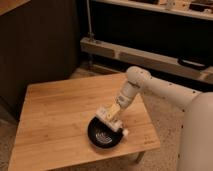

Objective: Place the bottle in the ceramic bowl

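Observation:
On the wooden table [55, 115], near its front right part, sits the glossy black ceramic bowl [100, 136] with pale swirl marks inside. My gripper [111, 117] hangs just over the bowl's far right rim, at the end of the white arm reaching in from the right. It is shut on the whitish-cream bottle [120, 128]. The bottle lies tilted across the rim, and its small white cap points down and to the right, at the bowl's right edge.
The table's right edge [150, 135] lies close to the bowl, with speckled floor beyond it. A dark cabinet wall [40, 45] stands behind the table at the left. A low metal shelf rail [150, 55] runs along the back right.

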